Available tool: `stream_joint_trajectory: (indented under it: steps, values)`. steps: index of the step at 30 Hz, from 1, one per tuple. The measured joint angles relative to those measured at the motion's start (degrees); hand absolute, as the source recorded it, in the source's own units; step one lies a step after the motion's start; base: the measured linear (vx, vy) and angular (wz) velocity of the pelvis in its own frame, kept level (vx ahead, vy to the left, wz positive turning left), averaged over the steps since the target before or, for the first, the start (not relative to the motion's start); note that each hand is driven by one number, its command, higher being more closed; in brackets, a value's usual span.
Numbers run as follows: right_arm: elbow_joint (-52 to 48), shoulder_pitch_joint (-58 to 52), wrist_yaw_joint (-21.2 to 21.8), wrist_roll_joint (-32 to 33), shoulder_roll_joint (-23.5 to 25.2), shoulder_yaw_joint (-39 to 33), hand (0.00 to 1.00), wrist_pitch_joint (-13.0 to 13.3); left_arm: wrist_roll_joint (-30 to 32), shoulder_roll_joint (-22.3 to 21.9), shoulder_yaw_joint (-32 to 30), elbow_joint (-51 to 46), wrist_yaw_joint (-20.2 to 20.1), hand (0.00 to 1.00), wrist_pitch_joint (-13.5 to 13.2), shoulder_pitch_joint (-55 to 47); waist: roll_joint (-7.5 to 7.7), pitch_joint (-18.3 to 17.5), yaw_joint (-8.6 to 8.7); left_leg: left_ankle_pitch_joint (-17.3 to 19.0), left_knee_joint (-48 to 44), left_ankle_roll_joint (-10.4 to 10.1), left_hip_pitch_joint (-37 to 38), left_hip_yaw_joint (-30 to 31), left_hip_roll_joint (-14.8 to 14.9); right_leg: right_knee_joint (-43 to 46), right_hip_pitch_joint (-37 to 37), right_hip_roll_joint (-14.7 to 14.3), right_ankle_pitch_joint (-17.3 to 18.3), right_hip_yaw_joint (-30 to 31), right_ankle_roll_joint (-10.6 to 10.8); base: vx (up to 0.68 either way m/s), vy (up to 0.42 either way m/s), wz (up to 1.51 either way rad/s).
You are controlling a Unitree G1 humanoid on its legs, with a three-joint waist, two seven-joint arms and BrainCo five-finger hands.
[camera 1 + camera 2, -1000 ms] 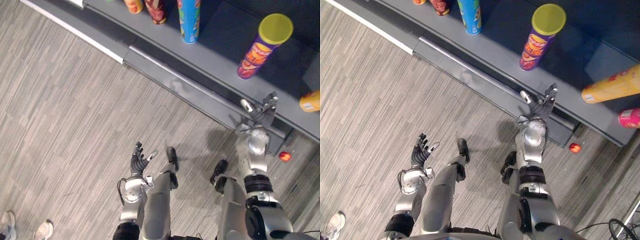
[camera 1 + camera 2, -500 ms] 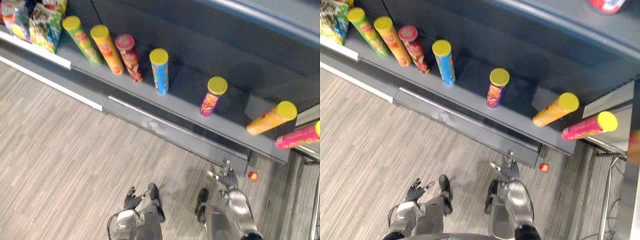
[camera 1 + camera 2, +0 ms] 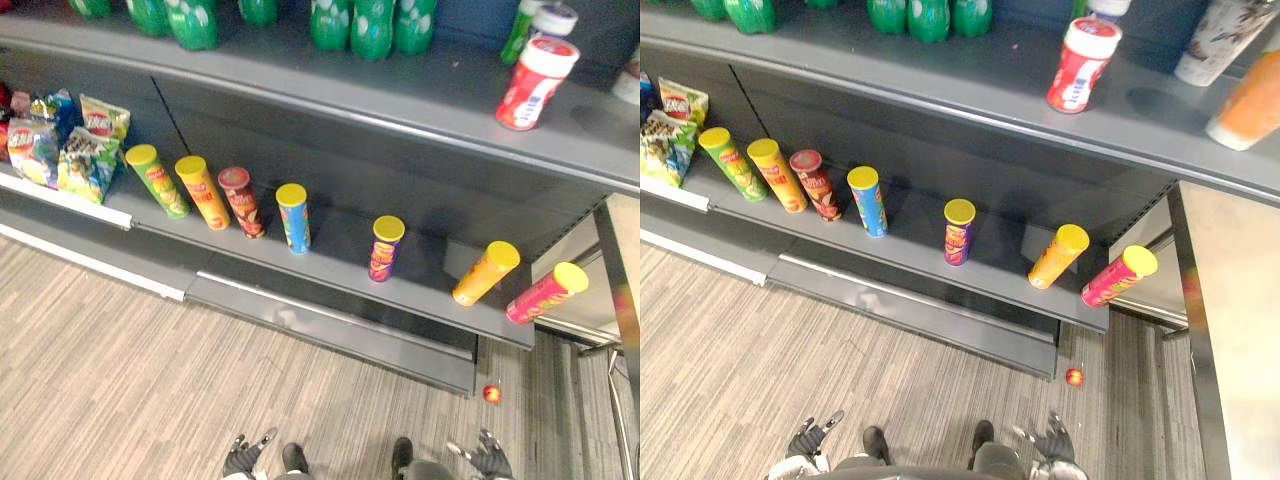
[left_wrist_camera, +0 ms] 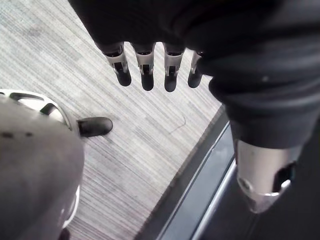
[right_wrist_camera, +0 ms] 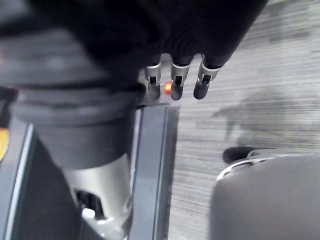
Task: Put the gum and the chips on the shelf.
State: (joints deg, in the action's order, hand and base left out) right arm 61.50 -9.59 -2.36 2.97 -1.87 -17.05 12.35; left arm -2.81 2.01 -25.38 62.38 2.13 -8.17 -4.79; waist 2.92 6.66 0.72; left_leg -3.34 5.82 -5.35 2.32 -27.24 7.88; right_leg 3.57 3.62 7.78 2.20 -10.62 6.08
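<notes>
Both hands are running empty. My left hand point(image 3: 243, 460) and right hand point(image 3: 487, 458) are hanging low over the floor point(image 3: 150, 380) in front of the shelving, fingers straight and spread, gripping nothing.

Chips are sitting on the lower shelf point(image 3: 335, 262). All the cans are standing, and the orange can point(image 3: 486, 273) and pink can point(image 3: 546, 292) are at the right end, with the pink one at the shelf's right edge. The red-and-white tub point(image 3: 536, 70), which I'm reading as the gum, is standing on the upper shelf point(image 3: 400, 95) near its right end.

Risks I'm seeing:
- Standing cans can tip over, so a bump from my right arm could be sending the pink can off the end.
- A small red ball point(image 3: 491, 394) is lying on the floor just off the shelving's lower right corner, so I'm risking a slip if I step there.
</notes>
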Motion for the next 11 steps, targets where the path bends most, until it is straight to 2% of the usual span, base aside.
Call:
stream_joint_trajectory:
  steps: [3, 6, 11]
  values:
    - [3.2, -1.6, 0.2, 2.1, 0.3, -4.7, 0.00, -2.3, -1.6, -1.0, -2.1, 1.8, -0.4, 0.00, 0.5, -0.3, -1.10, -1.5, 0.28, 0.9, 0.0, -0.2, 1.8, -0.9, -0.1, -0.7, -1.5, -0.1, -0.1, 0.9, 0.1, 0.04, 0.012, -0.15]
    - [4.7, -2.4, 0.3, 5.9, 0.4, -7.4, 0.00, -3.3, -3.3, -1.7, -2.1, 3.1, -0.7, 0.00, 1.0, 0.0, -1.95, -2.5, 0.36, 1.3, 0.0, -0.4, 2.8, -1.9, -0.2, -1.2, -2.1, -0.1, -0.1, 1.8, 0.1, 0.03, 0.009, -0.15]
    - [5.0, -2.3, 0.2, 8.9, 1.1, -9.8, 0.00, -4.4, -3.3, -1.8, -2.0, 3.6, -0.8, 0.00, 1.2, 0.0, -2.09, -3.0, 0.36, 1.4, 0.1, -0.4, 3.0, -1.8, -0.2, -1.9, -2.8, -0.1, -0.3, 1.6, 0.2, 0.01, -0.002, 0.00]
